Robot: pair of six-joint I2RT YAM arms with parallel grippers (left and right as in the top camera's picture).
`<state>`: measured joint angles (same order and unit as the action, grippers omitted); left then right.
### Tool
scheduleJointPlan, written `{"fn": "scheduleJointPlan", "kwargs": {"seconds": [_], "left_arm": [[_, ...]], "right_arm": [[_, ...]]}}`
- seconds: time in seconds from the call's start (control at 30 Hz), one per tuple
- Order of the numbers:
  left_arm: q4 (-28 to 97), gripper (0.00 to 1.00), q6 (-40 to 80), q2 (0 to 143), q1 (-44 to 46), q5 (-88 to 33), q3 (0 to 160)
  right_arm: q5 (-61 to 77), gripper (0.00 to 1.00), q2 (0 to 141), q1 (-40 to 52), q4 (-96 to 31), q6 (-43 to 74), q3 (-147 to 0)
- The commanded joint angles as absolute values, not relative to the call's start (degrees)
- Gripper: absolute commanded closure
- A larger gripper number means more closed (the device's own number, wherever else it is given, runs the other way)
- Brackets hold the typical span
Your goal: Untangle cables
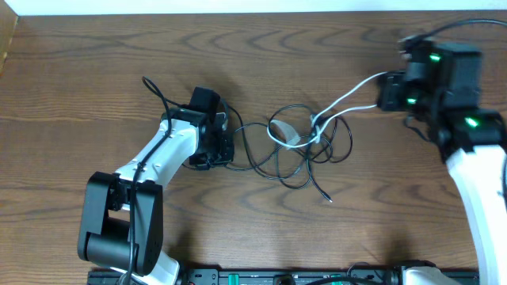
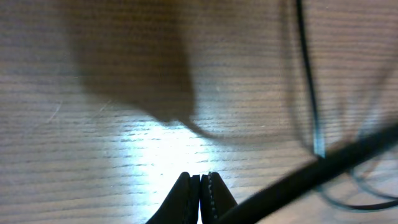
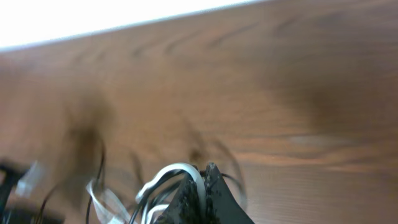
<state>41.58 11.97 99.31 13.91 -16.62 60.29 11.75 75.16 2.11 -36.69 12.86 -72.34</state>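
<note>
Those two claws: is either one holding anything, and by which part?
The right claw is shut on the white cable and a black cable, along their length. The left claw is shut, holding nothing.

Brown wood-grain table (image 1: 95, 63), black strip (image 1: 261, 277) along its near edge

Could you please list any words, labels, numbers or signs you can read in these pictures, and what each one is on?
None: no readable text shows on the table, the cables, the left gripper or the right gripper.
The right wrist view is too blurred to show any.
</note>
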Motion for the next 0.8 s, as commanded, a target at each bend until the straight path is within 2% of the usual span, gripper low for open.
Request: {"fn": "scheduleJointPlan", "kwargs": {"seconds": [0.0, 0.17, 0.43, 0.53, 0.63, 0.73, 0.77], "left_arm": [[44.2, 0.93, 11.2, 98.7, 13.5, -11.4, 60.1], [45.8, 0.93, 14.6, 98.7, 9.8, -7.9, 60.1], [43.0, 0.93, 14.9, 97.5, -0.6, -8.8, 60.2], [40.4, 0.93, 15.2, 91.2, -5.5, -12.9, 60.4], [37.6, 0.92, 16.6, 85.1, -8.6, -20.9, 60.4], [36.2, 0.93, 16.6, 80.4, -8.8, -19.8, 60.4], [35.8, 0.93, 17.1, 79.3, -8.8, -17.5, 60.4]], "right_arm": [[-9.8, 0.99, 70.6, -4.0, -38.4, 18.5, -72.8], [-12.6, 0.99, 72.6, -17.9, -40.5, 19.9, -72.8], [-17.4, 0.99, 79.4, -29.8, -46.2, 28.6, -72.8], [-16.7, 0.99, 81.8, -33.6, -47.8, 30.0, -72.7], [-4.3, 0.99, 82.7, -34.2, -45.5, 26.7, -72.7], [17.9, 0.99, 83.3, -33.1, -39.8, 15.0, -72.7], [18.2, 0.99, 83.3, -32.7, -39.3, 14.5, -72.7]]}}
